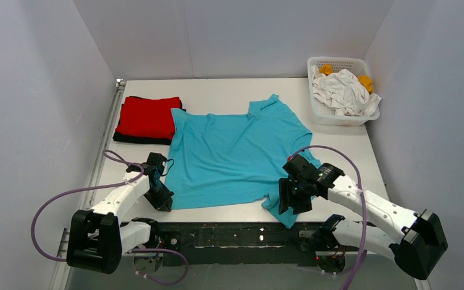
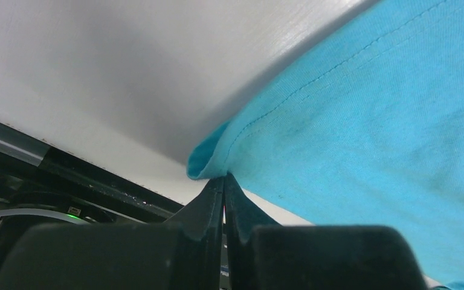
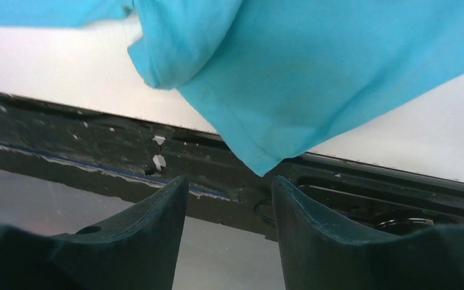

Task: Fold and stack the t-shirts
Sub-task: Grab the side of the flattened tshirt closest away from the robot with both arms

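Observation:
A turquoise t-shirt lies spread flat on the white table. My left gripper is shut on its near left hem corner; the closed fingertips pinch the rolled cloth. My right gripper is open over the shirt's near right corner, which hangs over the table's front edge just beyond the fingers without touching them. A folded red t-shirt lies on a folded black one at the far left.
A white lattice basket at the far right corner holds crumpled white cloth and orange cloth. The black front rail runs along the table's near edge. Grey walls close in on three sides.

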You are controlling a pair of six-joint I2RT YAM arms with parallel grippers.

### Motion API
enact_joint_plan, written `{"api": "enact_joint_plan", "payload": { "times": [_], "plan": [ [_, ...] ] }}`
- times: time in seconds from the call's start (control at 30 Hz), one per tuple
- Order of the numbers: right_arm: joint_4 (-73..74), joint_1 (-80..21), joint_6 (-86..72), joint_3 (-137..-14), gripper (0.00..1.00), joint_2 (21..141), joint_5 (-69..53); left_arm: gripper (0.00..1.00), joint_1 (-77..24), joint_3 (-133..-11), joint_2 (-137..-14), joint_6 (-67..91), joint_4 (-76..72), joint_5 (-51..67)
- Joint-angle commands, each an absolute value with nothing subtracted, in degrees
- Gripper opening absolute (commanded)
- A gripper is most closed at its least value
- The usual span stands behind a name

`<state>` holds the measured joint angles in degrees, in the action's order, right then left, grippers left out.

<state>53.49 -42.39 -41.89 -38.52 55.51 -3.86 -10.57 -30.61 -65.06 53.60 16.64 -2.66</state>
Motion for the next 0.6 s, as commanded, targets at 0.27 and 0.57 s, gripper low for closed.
{"api": "enact_joint_plan", "payload": {
  "times": [0.27,0.57],
  "plan": [
    [45.1,-49.7,-43.7,-38.1,0.53,70.8,-3.6,0.0,-10.3,-28.3,-60.4,54.4,18.7,-3.5],
    [45.1,-50.5,-46.2,-40.1,0.48,80.3,2.1,0.0,-10.3,-29.6,-61.0,55.3,20.3,-3.5]
  ]
}}
